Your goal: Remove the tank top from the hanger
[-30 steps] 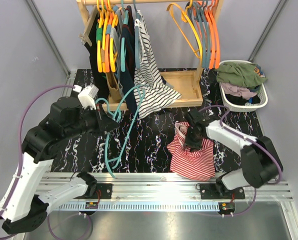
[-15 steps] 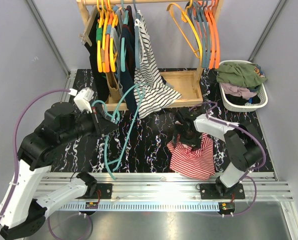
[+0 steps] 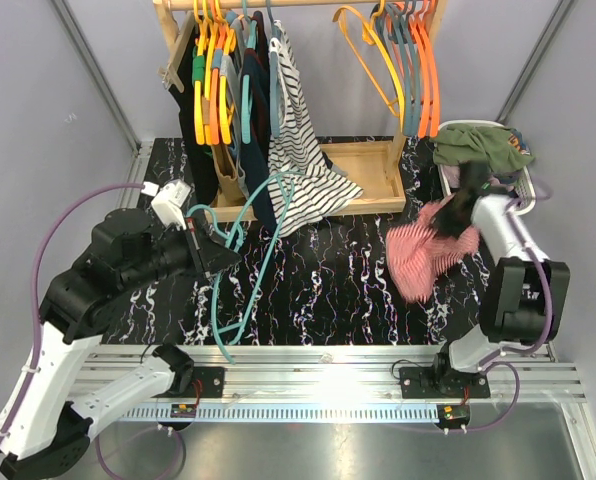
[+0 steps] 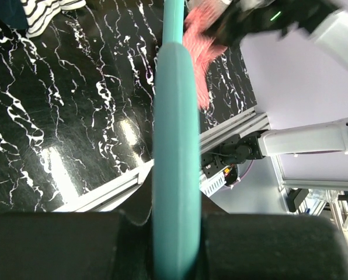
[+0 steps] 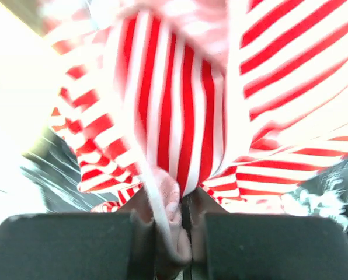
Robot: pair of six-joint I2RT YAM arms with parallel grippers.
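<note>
The red-and-white striped tank top (image 3: 424,253) hangs in the air at the right, off the teal hanger (image 3: 240,262). My right gripper (image 3: 465,205) is shut on the top's fabric (image 5: 180,151) and holds it up next to the white basket (image 3: 471,208). My left gripper (image 3: 216,256) is shut on the teal hanger (image 4: 175,175), which is bare and stands over the black marble table (image 3: 318,285). The tank top also shows far off in the left wrist view (image 4: 200,55).
A wooden clothes rack (image 3: 363,165) at the back carries several hangers and garments, among them a black-and-white striped one (image 3: 300,150). The white basket holds a green garment (image 3: 483,145) and a pink one. Grey walls stand on both sides.
My right gripper lifted the striped tank top off the table and swung it right and back, up beside the basket. The left arm with the hanger barely moved.
</note>
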